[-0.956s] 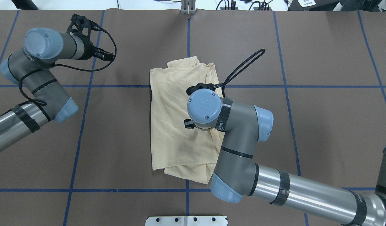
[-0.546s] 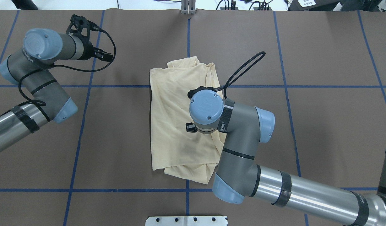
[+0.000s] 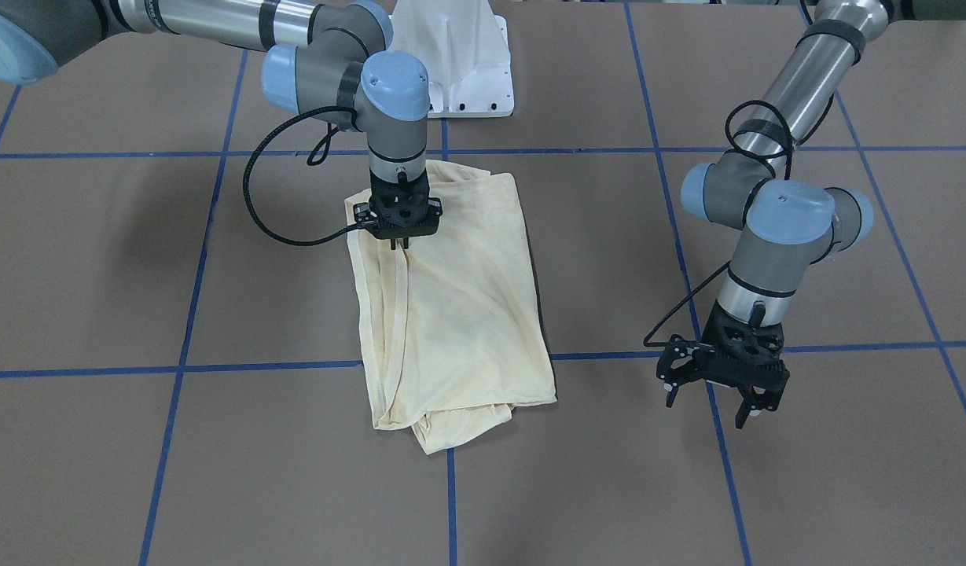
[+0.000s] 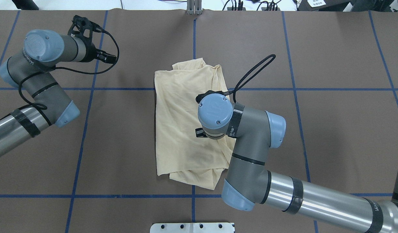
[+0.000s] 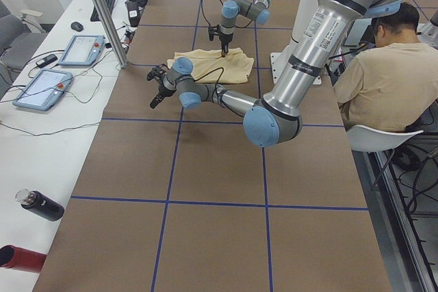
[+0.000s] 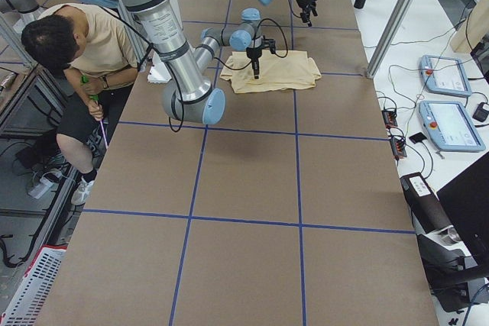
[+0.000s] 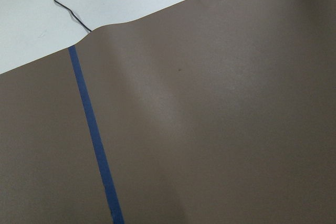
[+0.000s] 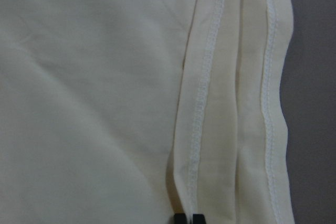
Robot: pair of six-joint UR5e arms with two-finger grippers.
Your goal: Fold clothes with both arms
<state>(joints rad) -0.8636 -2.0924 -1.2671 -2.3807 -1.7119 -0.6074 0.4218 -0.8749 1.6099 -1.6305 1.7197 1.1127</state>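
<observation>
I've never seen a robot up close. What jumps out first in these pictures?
A pale cream shirt lies folded into a long strip in the middle of the brown table. The right claw points straight down onto it, with its tips closing at a stitched hem along one edge. The left claw hangs open over bare table off to the side, holding nothing.

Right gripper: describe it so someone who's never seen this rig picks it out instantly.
On the brown table with blue tape lines, find the folded cream-yellow shirt at its middle. The right gripper points straight down onto the shirt, closing on a stitched hem. The left gripper, its only lookalike, hangs open over bare table, off the shirt.
</observation>
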